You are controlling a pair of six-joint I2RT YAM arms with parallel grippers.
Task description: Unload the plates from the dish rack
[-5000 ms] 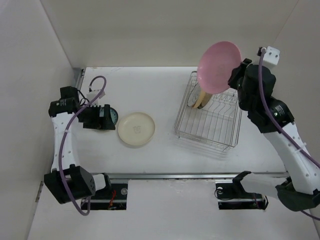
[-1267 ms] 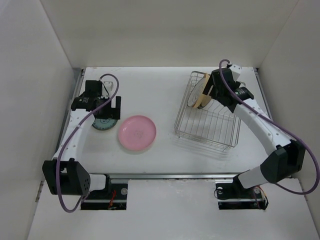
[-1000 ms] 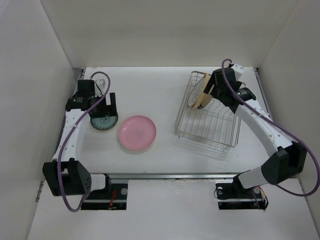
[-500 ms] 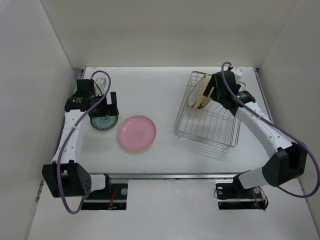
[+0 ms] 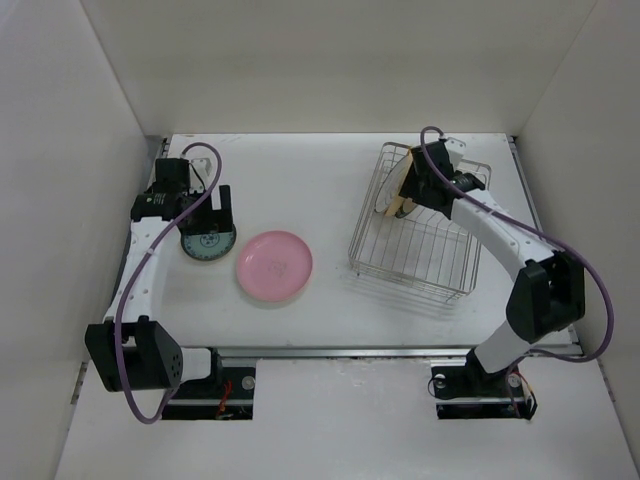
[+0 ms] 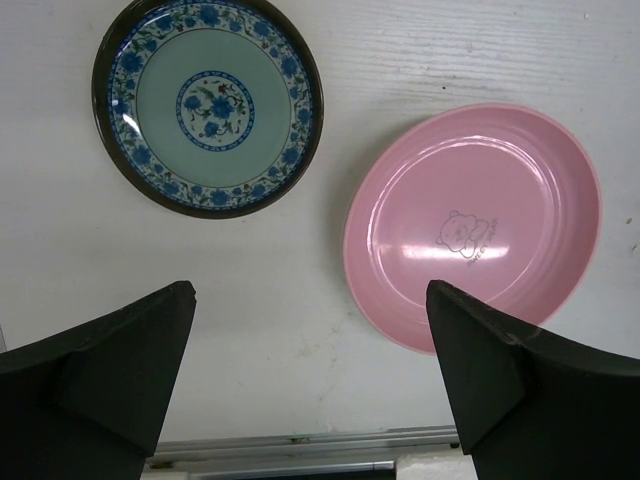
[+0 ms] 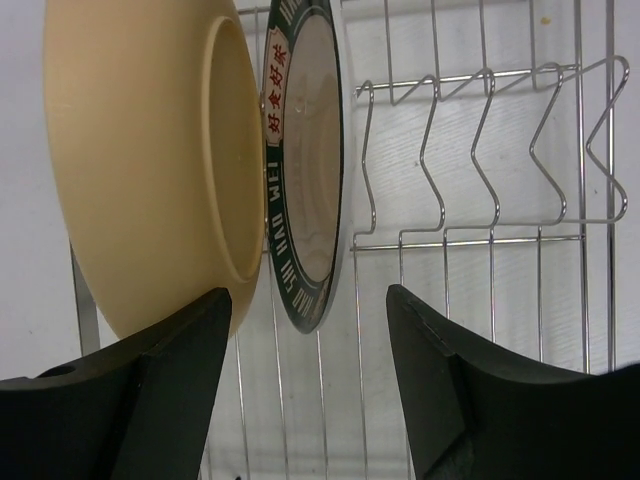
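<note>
Three plates are out and three still racked, so approx half done by what shows; far left, L gripper (image 6: 308, 290) hangs over the table (image 6: 300, 380) w/ fingers wide, nothing between them; teal plate (image 6: 208, 105) lies flat just ahead of it; pink plate (image 6: 475, 225) lies flat to the right of that, near but not touching; cream plate sits under it; further right, the rack (image 7: 500, 240) holds the yellow plate (image 7: 140, 150), the white plate (image 7: 305, 160) w/ dark rim and one more, all on edge and close together at its far-left end; R gripper (image 7: 308, 292) is at the first two, fingers wide, gripping nothing; white plate's lower rim sits between them, yellow plate mostly outside; left to do: pinch white plate, lift clear of tines (image 7: 422, 158), set on table, then same for yellow and the third.
</note>
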